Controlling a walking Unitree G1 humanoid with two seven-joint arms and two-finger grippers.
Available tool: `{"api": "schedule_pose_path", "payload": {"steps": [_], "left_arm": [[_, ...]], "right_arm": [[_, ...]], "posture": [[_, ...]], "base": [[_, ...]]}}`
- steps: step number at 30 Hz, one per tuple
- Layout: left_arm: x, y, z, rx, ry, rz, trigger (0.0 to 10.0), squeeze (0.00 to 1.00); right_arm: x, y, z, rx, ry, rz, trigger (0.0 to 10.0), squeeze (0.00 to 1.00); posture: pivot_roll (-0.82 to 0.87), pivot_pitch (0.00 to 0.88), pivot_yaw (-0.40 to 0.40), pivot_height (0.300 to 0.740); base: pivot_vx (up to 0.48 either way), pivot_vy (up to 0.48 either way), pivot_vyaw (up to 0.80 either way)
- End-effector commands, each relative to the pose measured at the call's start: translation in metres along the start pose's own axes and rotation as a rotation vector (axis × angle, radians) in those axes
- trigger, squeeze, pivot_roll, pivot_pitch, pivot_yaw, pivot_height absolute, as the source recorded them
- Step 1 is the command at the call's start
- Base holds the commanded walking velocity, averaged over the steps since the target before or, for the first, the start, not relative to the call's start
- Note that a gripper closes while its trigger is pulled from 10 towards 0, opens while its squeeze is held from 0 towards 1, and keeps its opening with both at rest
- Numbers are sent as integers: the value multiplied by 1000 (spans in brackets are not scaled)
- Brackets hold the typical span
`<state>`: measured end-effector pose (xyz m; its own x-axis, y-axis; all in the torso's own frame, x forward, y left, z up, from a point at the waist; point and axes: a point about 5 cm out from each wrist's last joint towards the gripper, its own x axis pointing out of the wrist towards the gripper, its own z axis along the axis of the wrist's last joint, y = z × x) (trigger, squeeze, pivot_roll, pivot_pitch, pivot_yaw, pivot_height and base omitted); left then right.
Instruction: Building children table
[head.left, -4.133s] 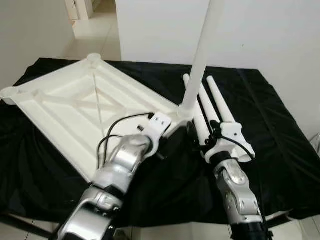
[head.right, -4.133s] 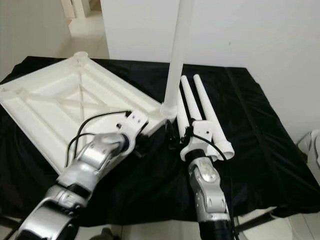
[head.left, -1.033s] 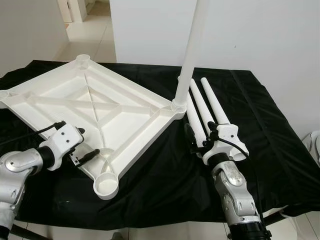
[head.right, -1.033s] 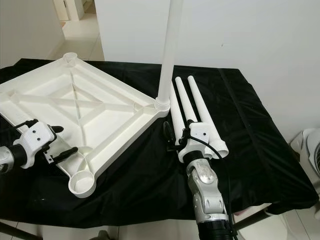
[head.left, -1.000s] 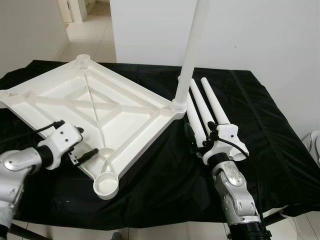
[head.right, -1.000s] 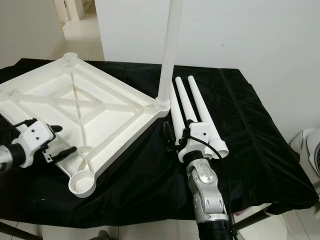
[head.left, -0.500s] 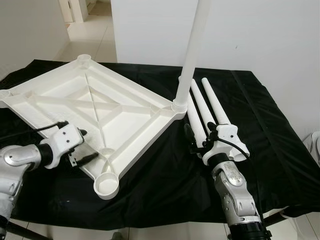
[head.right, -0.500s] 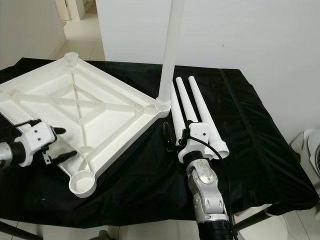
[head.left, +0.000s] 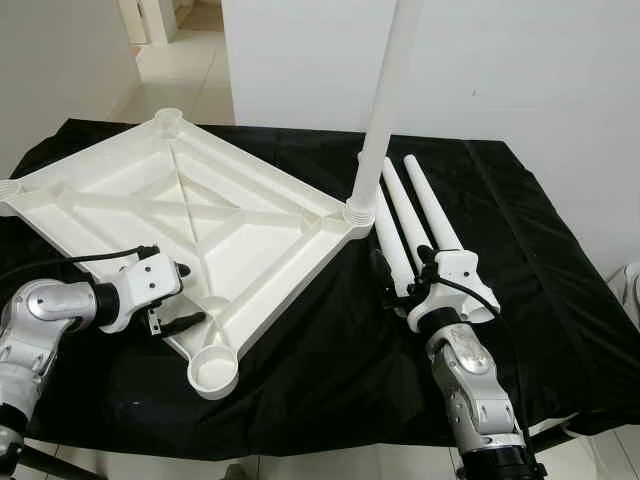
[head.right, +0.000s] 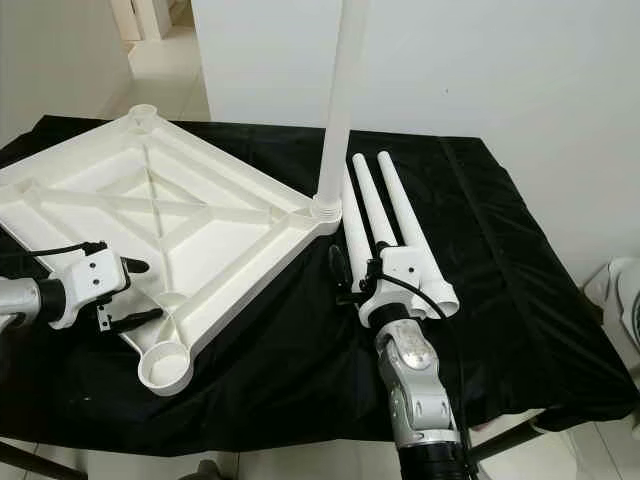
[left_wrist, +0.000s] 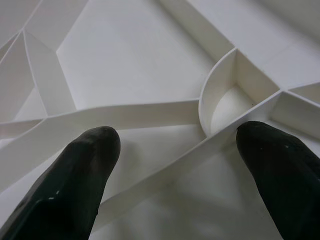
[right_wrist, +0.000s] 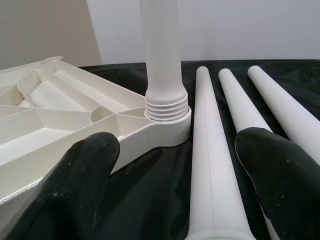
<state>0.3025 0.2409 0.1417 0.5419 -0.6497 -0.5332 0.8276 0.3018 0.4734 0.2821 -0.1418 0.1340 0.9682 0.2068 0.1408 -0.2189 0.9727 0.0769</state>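
A white tabletop (head.left: 200, 215) lies upside down on the black cloth. One white leg (head.left: 385, 100) stands upright, screwed into its right corner socket (right_wrist: 167, 117). Three loose legs (head.left: 420, 205) lie side by side just right of it. My left gripper (head.left: 185, 297) is open at the tabletop's near-left rim, its fingers (left_wrist: 85, 165) straddling a rib beside a round socket wall (left_wrist: 220, 100). The nearest corner socket (head.left: 212, 372) is empty. My right gripper (right_wrist: 177, 142) is open, low over the near ends of the loose legs and pointing at the upright leg's base.
The black cloth (head.left: 560, 300) covers the whole table, whose front edge is near my arms. A white wall stands behind, and a lit doorway floor (head.left: 190, 60) shows at the far left. A white object (head.right: 628, 300) sits on the floor at the right.
Four seconds ago my left gripper was near the upright leg's corner; it has since swung left. In the last second it edged in onto the tabletop's near-left rim. The right arm stayed still.
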Motion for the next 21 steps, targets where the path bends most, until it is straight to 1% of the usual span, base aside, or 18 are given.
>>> {"api": "schedule_pose_path", "payload": {"steps": [1,3,4,6,7,9,13,14,15,17,18,20,21], "left_arm": [[6,-7,-2,-13,5,-103,10000,0],[9,-7,-3,-110,-33,-161,10000,0],[9,-7,-3,-110,-33,-161,10000,0],[10,-7,-3,-210,-73,-223,10000,0],[10,-7,-3,-210,-73,-223,10000,0],[9,-5,-3,-262,-92,-264,10000,0],[8,-3,-3,-271,-98,-285,10000,0],[8,-3,-3,-269,-93,-298,9725,0],[8,-3,-4,-257,-80,-313,10000,0],[8,-3,-5,-250,-71,-324,10000,0],[8,-3,-5,-236,-55,-333,9294,0],[8,-3,-5,-236,-55,-333,9294,0],[8,-4,-6,-222,-36,-349,8980,0]], "right_arm": [[-1,-1,2,-2,-1,5,10000,0],[1,1,3,-1,-7,17,10000,0],[1,1,3,-1,-7,17,10000,0],[1,2,5,-3,-10,23,10000,0],[1,2,5,-3,-10,23,10000,0],[1,2,5,-5,-10,26,10000,0],[0,2,5,-7,-9,25,10000,0],[-1,1,5,-7,-9,24,10000,0],[-1,1,5,-7,-8,24,10000,0],[-1,2,4,-7,-7,25,10000,0],[0,3,4,-6,-7,28,10000,0],[0,3,4,-6,-7,28,10000,0],[0,4,4,-5,-6,30,10000,0]], "posture": [[96,25,-1,740],[92,24,2,740],[92,24,2,740],[86,25,6,740],[86,25,6,740],[86,25,6,740],[83,28,10,740],[83,29,9,740],[84,31,10,740],[84,31,10,740],[86,35,10,740],[86,35,10,740],[86,36,10,740]], "base": [[0,0,0],[0,0,0],[0,0,0],[0,0,0],[0,0,0],[0,0,0],[0,0,0],[0,0,0],[0,0,0],[0,0,0],[0,0,0],[0,0,0],[0,0,0]]}}
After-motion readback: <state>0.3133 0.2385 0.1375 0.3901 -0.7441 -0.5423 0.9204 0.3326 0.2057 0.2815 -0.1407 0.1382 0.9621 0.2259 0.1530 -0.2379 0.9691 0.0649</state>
